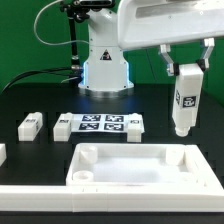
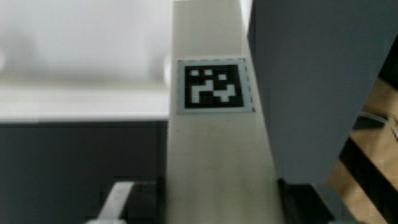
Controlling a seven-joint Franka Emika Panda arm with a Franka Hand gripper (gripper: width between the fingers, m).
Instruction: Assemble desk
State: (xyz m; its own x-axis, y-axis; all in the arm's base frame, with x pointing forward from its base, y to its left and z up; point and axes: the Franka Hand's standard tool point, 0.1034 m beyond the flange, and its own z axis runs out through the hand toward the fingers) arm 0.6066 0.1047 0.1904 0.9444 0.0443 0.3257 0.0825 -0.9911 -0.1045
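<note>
Exterior view: the gripper sits in the upper part of the exterior view's right and pinches the upper end of a white leg. The leg hangs roughly upright, clear of the black table. The tag on the leg's face is too small to read. The tabletop lies rim-up in the lower middle, below the leg and apart from it. Its near edge meets a long white rail, and the seam between them is hard to make out. The marker board lies at mid-frame, with a second leg flat toward the exterior view's left. Another white part is cut off at that edge. Wrist view: the leg fills the centre, and its tag is sharp. The gripper clamps it, though only the fingertips show. The surroundings are blurred and cannot be identified.
</note>
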